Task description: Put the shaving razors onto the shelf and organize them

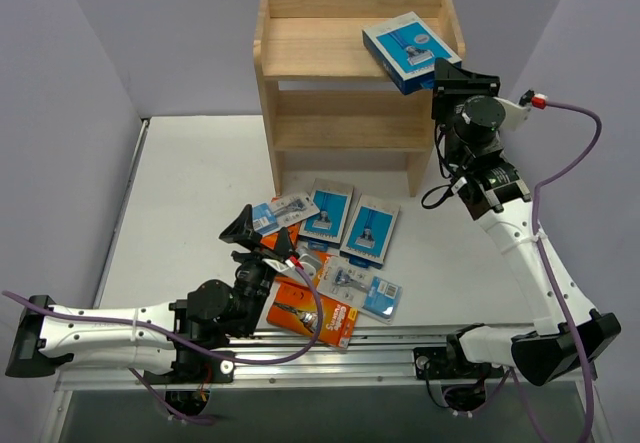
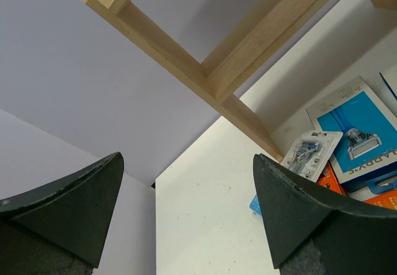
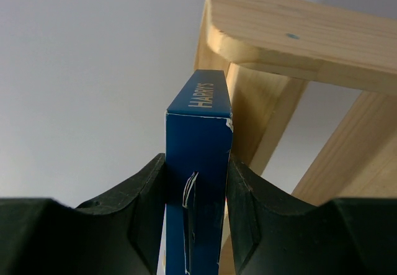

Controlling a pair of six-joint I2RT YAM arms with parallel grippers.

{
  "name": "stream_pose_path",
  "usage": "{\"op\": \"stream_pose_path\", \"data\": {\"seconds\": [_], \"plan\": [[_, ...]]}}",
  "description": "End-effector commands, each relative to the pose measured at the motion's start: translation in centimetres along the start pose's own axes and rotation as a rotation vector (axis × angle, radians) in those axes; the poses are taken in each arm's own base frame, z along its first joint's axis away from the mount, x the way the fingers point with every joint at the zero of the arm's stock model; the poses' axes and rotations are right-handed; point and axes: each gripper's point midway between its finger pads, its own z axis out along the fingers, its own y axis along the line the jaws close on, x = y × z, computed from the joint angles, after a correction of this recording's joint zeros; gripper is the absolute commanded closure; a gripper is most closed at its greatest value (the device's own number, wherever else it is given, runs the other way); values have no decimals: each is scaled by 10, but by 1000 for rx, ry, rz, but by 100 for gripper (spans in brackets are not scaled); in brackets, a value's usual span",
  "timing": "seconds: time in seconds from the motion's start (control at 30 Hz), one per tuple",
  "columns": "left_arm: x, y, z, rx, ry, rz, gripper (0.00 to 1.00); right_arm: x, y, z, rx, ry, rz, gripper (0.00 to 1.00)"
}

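Note:
My right gripper (image 1: pixel 441 73) (image 3: pixel 197 182) is shut on a blue-and-white razor box (image 1: pixel 408 51) (image 3: pixel 198 157), held tilted over the right end of the top tier of the wooden shelf (image 1: pixel 300 48) (image 3: pixel 291 33). The other shaving razors lie on the table in front of the shelf. Among them are two blue-and-white boxes (image 1: pixel 327 210) (image 1: pixel 370 228), a blister card (image 1: pixel 280 211) and an orange box (image 1: pixel 312 315). My left gripper (image 1: pixel 262 235) (image 2: pixel 187 157) stands open and empty at the left end of this pile. Its wrist view shows a blue box (image 2: pixel 356 132), a blister card (image 2: pixel 310 151) and the shelf's side (image 2: pixel 236 70).
The white table (image 1: pixel 190 193) is bounded by purple walls on the left, back and right. A metal rail (image 1: pixel 380 348) with both arm bases runs along the near edge. A purple cable (image 1: pixel 575 153) loops beside the right arm.

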Motion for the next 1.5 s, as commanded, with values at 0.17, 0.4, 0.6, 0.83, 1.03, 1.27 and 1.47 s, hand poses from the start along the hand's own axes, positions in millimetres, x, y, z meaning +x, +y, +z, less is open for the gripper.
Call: {"op": "stream_pose_path", "data": {"seconds": [0.17, 0.4, 0.6, 0.83, 1.03, 1.27, 1.47], "plan": [[-5, 6, 0, -3, -25, -76, 6, -32, 4, 6, -28, -191, 148, 100], [-5, 1, 1, 9, -23, -75, 6, -33, -6, 6, 9, -261, 166, 100], [-5, -1, 1, 15, -23, -76, 6, -27, -20, 7, 48, -307, 162, 100], [-5, -6, 2, 23, -17, -60, 6, -5, -15, 23, 38, -257, 99, 62], [-5, -7, 2, 27, -15, -56, 6, -2, -11, 20, 27, -220, 53, 39], [-6, -7, 3, 29, -12, -54, 6, -10, -14, 4, 47, -189, -21, 23], [-3, -10, 5, 26, 15, -36, 6, -16, -8, -4, 36, -138, -93, 21]]}}
